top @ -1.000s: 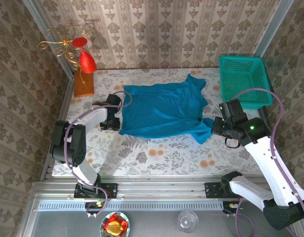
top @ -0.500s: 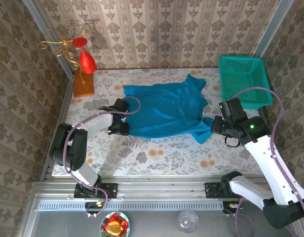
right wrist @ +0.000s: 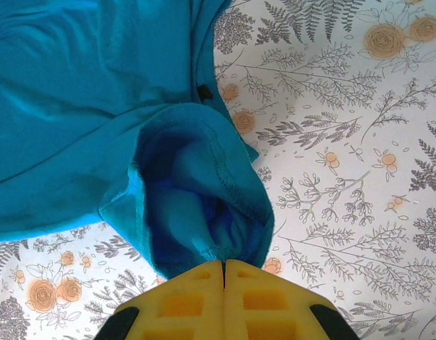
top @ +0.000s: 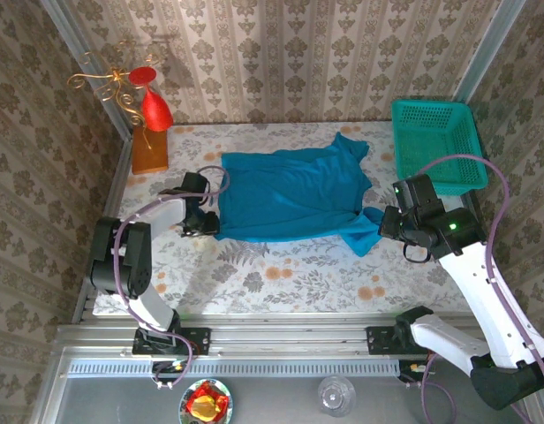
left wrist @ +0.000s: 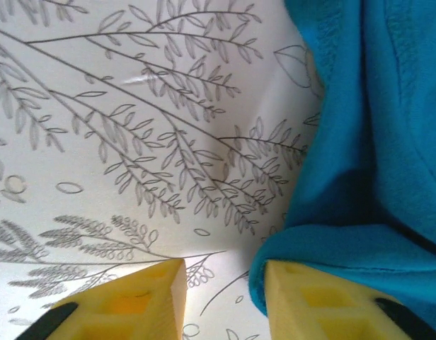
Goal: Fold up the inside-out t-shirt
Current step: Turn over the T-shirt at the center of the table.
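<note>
- I see my left fingers (top: 208,221) parted at the t-shirt (top: 290,199) edge (cloth touches one), gripping nothing.
- My right fingers (right wrist: 224,273) pinch its sleeve (right wrist: 197,191).
- It lies spread mid-counter (top: 281,274).

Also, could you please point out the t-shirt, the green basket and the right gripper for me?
t-shirt (top: 290,194), top view, middle of its body.
green basket (top: 435,141), top view, its bare mesh floor.
right gripper (right wrist: 224,266), right wrist view, where its shut fingertips meet.
</note>
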`<move>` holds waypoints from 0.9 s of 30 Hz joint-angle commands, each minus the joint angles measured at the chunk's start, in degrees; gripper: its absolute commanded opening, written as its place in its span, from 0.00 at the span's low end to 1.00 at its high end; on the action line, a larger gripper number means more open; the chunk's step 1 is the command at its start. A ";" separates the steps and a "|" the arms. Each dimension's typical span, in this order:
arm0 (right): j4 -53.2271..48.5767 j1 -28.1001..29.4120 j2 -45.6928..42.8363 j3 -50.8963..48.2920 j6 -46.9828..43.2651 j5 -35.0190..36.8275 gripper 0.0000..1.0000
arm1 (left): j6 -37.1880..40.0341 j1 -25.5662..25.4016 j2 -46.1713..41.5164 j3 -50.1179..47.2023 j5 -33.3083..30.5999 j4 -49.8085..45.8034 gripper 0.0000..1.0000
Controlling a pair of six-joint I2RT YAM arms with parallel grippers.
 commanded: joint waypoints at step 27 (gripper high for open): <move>11.66 -10.94 6.67 22.39 -8.99 8.17 0.00 | -15.96 15.45 -15.03 23.46 41.77 10.70 0.00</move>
